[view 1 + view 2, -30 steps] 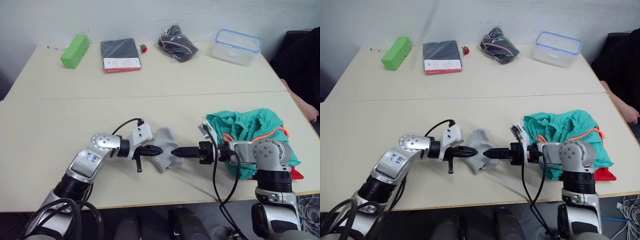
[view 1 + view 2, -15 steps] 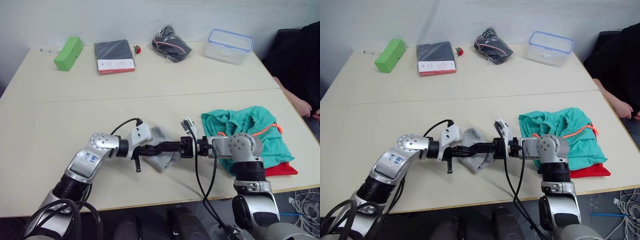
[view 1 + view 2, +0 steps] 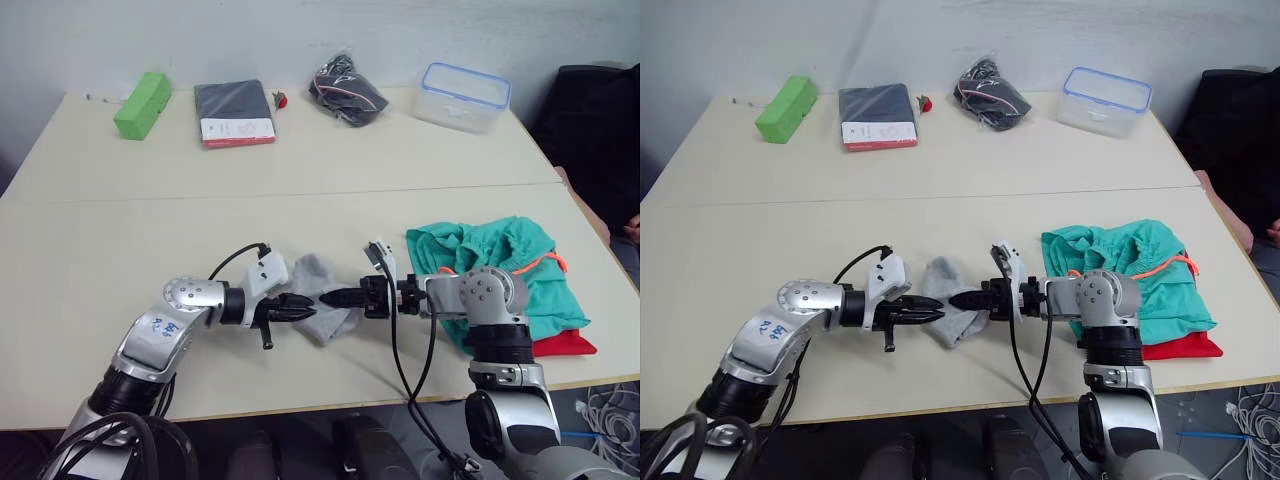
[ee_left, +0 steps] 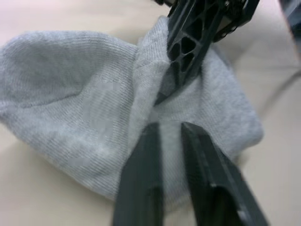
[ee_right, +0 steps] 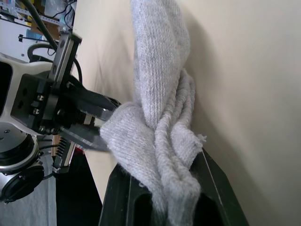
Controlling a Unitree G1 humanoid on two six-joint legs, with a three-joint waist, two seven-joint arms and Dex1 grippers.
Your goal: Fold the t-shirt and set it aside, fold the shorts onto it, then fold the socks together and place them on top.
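Observation:
The light grey socks (image 3: 314, 273) lie bunched near the table's front edge, between my two grippers. My right gripper (image 3: 326, 297) comes in from the right and is shut on a fold of the socks (image 5: 160, 94). My left gripper (image 4: 169, 129) points at them from the left; its fingers stand a little apart with nothing between them, just short of the cloth. The teal shorts (image 3: 500, 255), with an orange drawstring, lie crumpled at the right on the red t-shirt (image 3: 568, 343), of which a corner shows.
Along the table's far edge stand a green box (image 3: 143, 103), a dark packaged garment (image 3: 236, 110), a black bag (image 3: 347, 95) and a clear lidded container (image 3: 467, 95). A person in dark clothing (image 3: 600, 120) sits at the far right.
My right gripper has moved left onto the socks and shut on them. My left gripper has opened slightly and drawn back a little to the left. The camera has shifted.

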